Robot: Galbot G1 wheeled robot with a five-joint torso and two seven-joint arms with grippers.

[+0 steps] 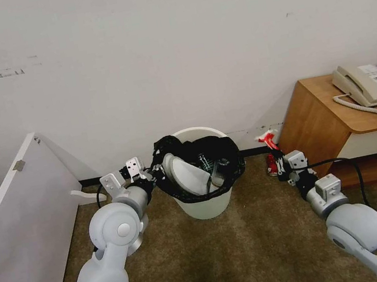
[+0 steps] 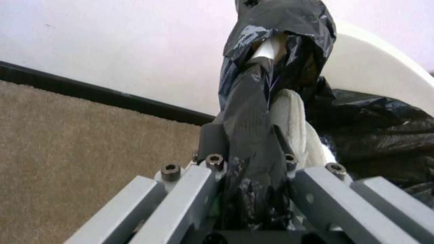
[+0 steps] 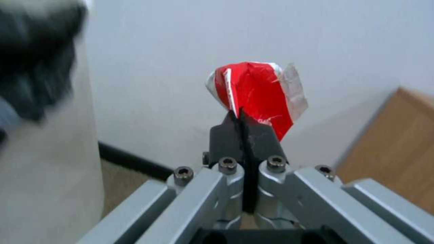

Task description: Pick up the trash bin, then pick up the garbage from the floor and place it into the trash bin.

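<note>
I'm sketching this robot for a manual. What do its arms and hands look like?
Both arms are smooth light-grey shells with rounded joints. A black cable runs along the right one. The left hand and right hand have grey metal linkages with hex bolts and dark fingertips.

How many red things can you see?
2: a red packet pinched in the right hand, held up by the wall, and a red can on the floor below. The bin may hide more.

A plain white wall (image 1: 175, 57) fills the back, scuffed at upper left, with a dark skirting strip (image 1: 87, 181) along brown carpet (image 1: 244, 251). A white panel (image 1: 20, 224) leans left; a wooden cabinet (image 1: 324, 124) carries a beige telephone (image 1: 368, 84).
</note>
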